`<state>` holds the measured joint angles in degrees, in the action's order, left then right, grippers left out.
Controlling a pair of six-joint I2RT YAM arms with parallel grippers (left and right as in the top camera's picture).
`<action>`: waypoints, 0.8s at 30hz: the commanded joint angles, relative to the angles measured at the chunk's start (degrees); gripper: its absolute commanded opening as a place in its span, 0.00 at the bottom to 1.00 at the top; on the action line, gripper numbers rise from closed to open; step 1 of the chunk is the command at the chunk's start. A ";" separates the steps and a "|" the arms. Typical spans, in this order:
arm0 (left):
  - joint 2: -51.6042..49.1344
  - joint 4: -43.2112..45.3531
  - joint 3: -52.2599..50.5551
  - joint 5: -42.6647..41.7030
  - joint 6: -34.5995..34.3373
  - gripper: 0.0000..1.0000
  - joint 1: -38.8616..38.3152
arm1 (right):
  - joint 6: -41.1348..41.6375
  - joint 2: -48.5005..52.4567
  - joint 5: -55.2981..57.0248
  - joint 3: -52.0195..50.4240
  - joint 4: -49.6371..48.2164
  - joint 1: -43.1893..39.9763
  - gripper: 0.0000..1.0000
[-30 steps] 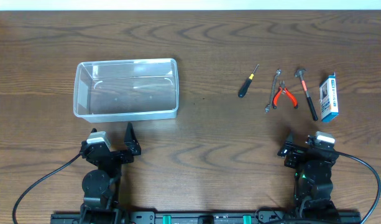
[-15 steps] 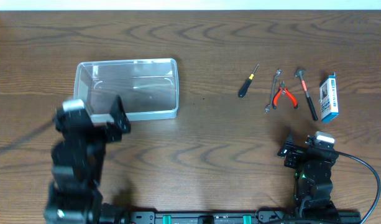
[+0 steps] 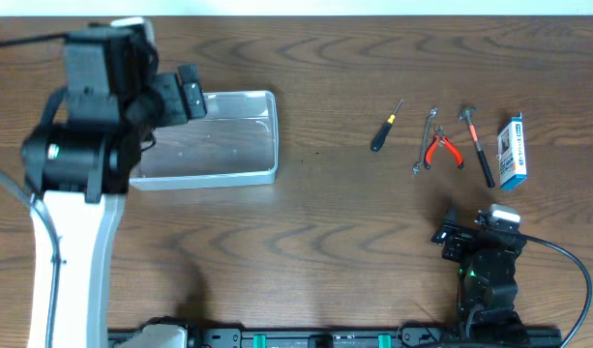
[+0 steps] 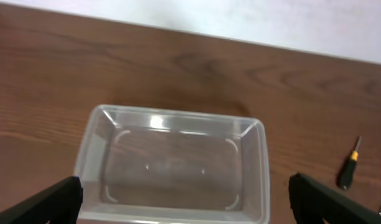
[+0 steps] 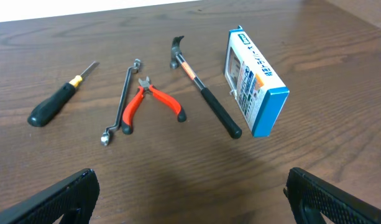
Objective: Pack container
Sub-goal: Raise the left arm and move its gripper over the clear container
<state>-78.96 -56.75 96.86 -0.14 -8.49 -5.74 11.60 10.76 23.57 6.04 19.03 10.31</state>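
Note:
The clear plastic container (image 3: 240,135) lies empty at the left of the table; its left part is hidden under my left arm. In the left wrist view its rim (image 4: 178,114) is straight below. My left gripper (image 3: 168,99) is open and empty, raised above the container's left end, jaws (image 4: 190,208) wide to either side of it. My right gripper (image 3: 473,226) is open and empty low at the front right, jaws (image 5: 193,202) over bare wood in front of the tools.
At the right lie a black-handled screwdriver (image 3: 385,128) (image 5: 59,102), a wrench (image 3: 424,143) (image 5: 120,99), red pliers (image 3: 441,150) (image 5: 151,102), a hammer (image 3: 477,145) (image 5: 202,93) and a blue-and-white box (image 3: 512,151) (image 5: 255,78). The screwdriver also shows in the left wrist view (image 4: 348,173).
My left arm has risen from the front of the table and swung back over the container's left end, gripper open throughout. The right arm and the tools have not moved.

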 commanded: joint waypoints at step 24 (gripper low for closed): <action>-8.26 -3.96 1.20 10.95 1.49 0.30 9.20 | 0.79 0.00 0.13 -0.17 -0.02 0.48 0.99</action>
<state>-87.66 -60.45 97.27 8.75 -6.85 0.47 11.60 10.76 23.57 6.04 19.03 10.31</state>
